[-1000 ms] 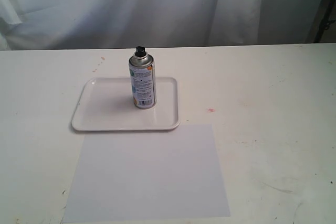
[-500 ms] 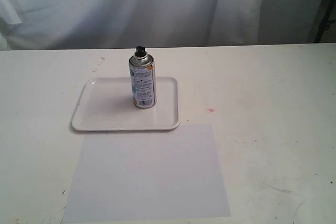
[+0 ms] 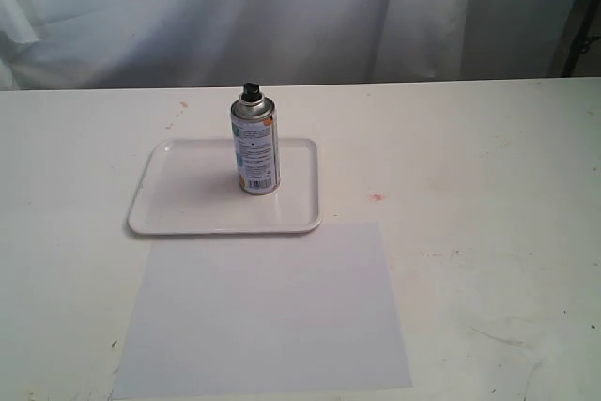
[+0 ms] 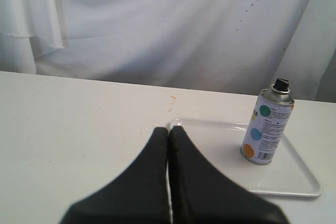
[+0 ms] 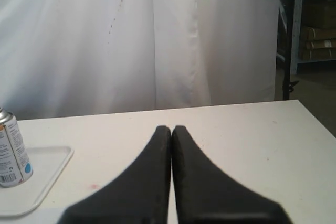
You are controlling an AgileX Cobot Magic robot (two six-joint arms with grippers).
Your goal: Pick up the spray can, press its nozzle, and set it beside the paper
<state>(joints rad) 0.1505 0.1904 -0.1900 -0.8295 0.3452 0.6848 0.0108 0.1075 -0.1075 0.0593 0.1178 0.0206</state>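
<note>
The spray can (image 3: 255, 148) stands upright on the white tray (image 3: 188, 204), silver with a dotted white label and a black nozzle (image 3: 250, 92) on top. The left wrist view shows the spray can (image 4: 266, 131) with its nozzle (image 4: 281, 84); the right wrist view catches the spray can (image 5: 11, 156) at the picture's edge. The pale lavender paper (image 3: 268, 312) lies flat in front of the tray. My left gripper (image 4: 169, 129) is shut and empty, well short of the can. My right gripper (image 5: 171, 128) is shut and empty over bare table. Neither gripper appears in the exterior view.
A white curtain (image 3: 282, 7) hangs behind the table's far edge. A small red stain (image 3: 377, 197) marks the tabletop right of the tray. Shelving (image 5: 315, 19) stands beyond the table's right end in the right wrist view.
</note>
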